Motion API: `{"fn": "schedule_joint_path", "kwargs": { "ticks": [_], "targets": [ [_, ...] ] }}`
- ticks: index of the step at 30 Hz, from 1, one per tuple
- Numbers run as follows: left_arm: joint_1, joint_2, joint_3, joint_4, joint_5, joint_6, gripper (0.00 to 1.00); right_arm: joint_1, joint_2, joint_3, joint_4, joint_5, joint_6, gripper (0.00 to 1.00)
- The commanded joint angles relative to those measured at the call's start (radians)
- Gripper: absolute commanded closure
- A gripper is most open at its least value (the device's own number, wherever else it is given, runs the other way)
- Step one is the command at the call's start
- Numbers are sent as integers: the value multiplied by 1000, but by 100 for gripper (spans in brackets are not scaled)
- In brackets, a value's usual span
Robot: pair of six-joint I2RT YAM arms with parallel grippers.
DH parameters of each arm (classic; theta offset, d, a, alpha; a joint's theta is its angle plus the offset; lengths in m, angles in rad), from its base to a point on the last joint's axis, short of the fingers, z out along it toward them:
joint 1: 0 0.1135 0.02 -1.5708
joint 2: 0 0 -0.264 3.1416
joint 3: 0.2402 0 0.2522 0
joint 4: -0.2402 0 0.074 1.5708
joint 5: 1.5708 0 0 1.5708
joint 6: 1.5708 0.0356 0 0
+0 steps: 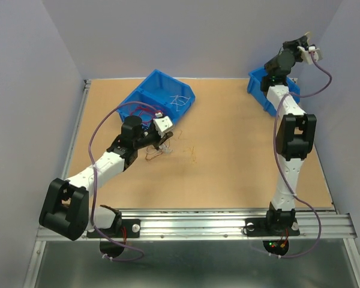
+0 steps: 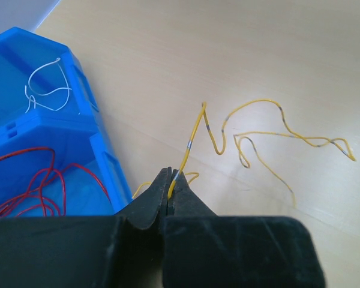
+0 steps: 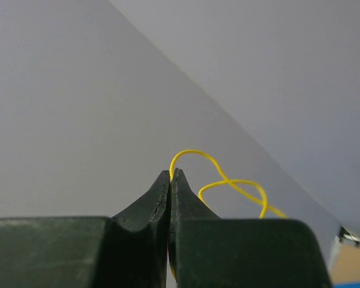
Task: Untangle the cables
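Left hand [image 2: 170,180] is pinched tight on one end of a yellow cable [image 2: 195,129] curling across the desk [image 2: 228,48] just beside the divided blue bin [image 2: 78,129], which holds red cables [image 2: 45,180] and a white cable [image 2: 48,90]; a slow lift away from that bin should, I judge, keep loops from snagging. Far right of the bin, the right hand [image 3: 171,174] clamps a second yellow cable [image 3: 228,180] aloft. No writing is legible.

From the left wrist, the yellow cable [image 2: 195,129] vanishes between the closed fingers of the left gripper [image 2: 171,180]. The red cables [image 2: 45,180] run behind its body, and the blue bin [image 2: 102,150] is cut by the left edge. At the right gripper [image 3: 171,177], a second yellow cable [image 3: 228,180] drops behind a finger. From above, the tangle [image 1: 155,155] is too small to sort.
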Motion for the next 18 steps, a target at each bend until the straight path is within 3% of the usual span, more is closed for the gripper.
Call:
{"fn": "schedule_joint_path", "kwargs": {
  "ticks": [1,9,18],
  "targets": [
    [-5,-29,31,27,9,14,100,13,-52,-129,42,69,117,100],
    [-7,-23,34,26,12,11,100,29,-92,-396,42,152,155,99],
    [-7,-29,27,26,-3,20,100,27,-26,-424,16,186,32,100]
  ]
}}
